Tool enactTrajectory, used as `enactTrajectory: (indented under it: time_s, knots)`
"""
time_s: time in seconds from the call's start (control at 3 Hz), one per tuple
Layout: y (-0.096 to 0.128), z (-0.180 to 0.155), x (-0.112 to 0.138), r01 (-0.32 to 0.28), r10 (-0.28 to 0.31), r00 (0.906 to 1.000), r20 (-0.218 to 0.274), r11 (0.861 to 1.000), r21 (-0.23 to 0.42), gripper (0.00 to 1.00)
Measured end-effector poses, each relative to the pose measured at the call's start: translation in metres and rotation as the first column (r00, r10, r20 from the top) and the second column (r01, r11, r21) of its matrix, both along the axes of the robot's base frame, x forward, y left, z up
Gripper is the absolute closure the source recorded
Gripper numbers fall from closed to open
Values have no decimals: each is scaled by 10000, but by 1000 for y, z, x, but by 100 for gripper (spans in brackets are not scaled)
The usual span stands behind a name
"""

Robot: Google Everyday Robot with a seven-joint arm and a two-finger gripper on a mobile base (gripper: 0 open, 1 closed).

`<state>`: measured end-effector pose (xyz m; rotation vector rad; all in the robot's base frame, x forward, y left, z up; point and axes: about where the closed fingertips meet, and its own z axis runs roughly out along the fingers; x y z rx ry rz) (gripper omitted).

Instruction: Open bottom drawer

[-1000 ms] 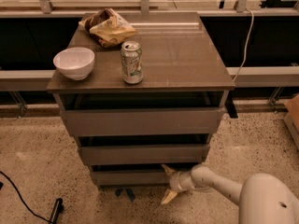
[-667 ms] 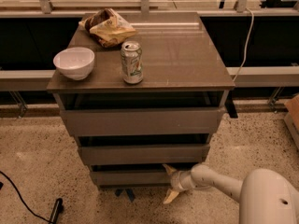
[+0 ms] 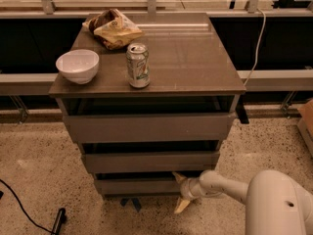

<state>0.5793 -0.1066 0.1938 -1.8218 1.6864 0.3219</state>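
Observation:
The bottom drawer (image 3: 137, 185) is the slimmest of three grey-brown handleless fronts, lowest on the cabinet, just above the floor. Its front sits about flush under the middle drawer (image 3: 149, 161); no tray shows. My gripper (image 3: 180, 192) is at the right end of the bottom drawer front. One cream fingertip (image 3: 178, 176) reaches up to the drawer's top edge and the other (image 3: 181, 206) hangs below the front, so the fingers are spread across the front's height. The white arm (image 3: 230, 189) comes in from the lower right.
The cabinet top (image 3: 195, 58) holds a white bowl (image 3: 77, 66), a soda can (image 3: 138, 65) and a crumpled chip bag (image 3: 113, 28). The tall top drawer (image 3: 146, 127) is above. A black cable (image 3: 24, 207) lies on the speckled floor at left. A cardboard box edge (image 3: 306, 124) shows at right.
The gripper has stayed at the right end of the bottom drawer front, shifting only slightly. The drawers have not visibly moved.

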Motion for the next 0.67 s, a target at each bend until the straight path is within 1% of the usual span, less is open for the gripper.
enactTrajectory:
  time_s: [0.33, 0.67]
  knots:
    - [-1, -4, 3, -59, 58, 10000, -40, 9999, -157, 0]
    - [-1, -11, 8, -116, 110, 9998, -171, 9994, -324, 18]
